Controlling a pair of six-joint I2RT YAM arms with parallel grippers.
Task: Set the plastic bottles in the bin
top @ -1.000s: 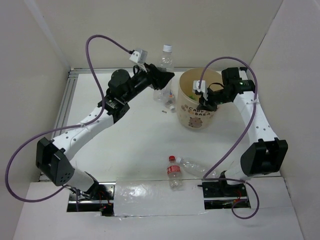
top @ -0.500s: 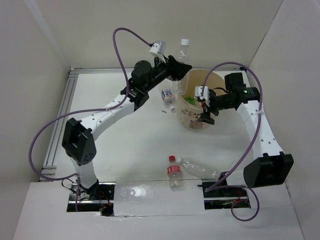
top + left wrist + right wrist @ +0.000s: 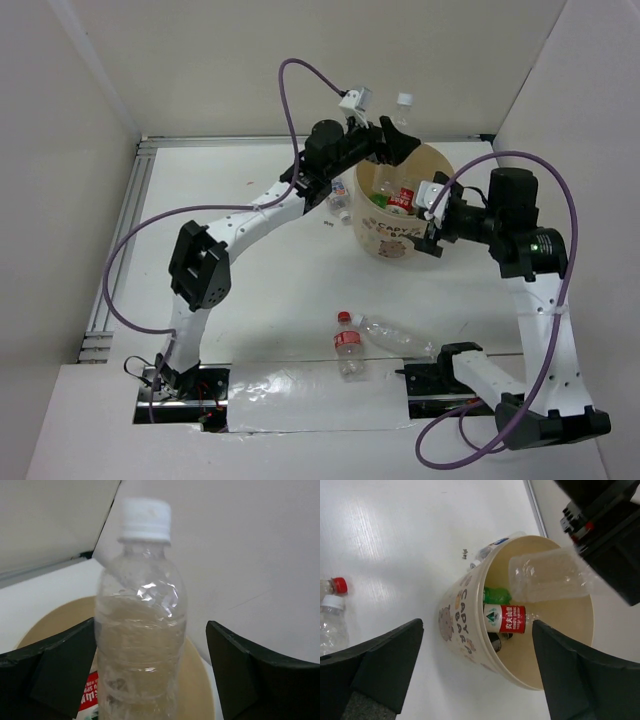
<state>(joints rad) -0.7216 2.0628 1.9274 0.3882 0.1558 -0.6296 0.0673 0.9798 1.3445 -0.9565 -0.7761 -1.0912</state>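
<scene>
The bin is a cream bucket with cartoon print, standing at the back right of the table. My left gripper hangs over its far rim. Its jaws are open around a clear white-capped bottle, with a gap showing on the bottle's right side. The same bottle hovers above the bin's mouth. Inside lie a red-labelled bottle and a green one. My right gripper is open and empty, above the bin's right side.
A blue-and-white labelled bottle lies against the bin's left side. Near the table's front edge, a red-capped bottle sits beside a clear bottle lying on its side. White walls enclose the table.
My left arm swung right, carrying the clear bottle over the bin, and its jaws opened. My right gripper pulled back from the bin's mouth and opened.
</scene>
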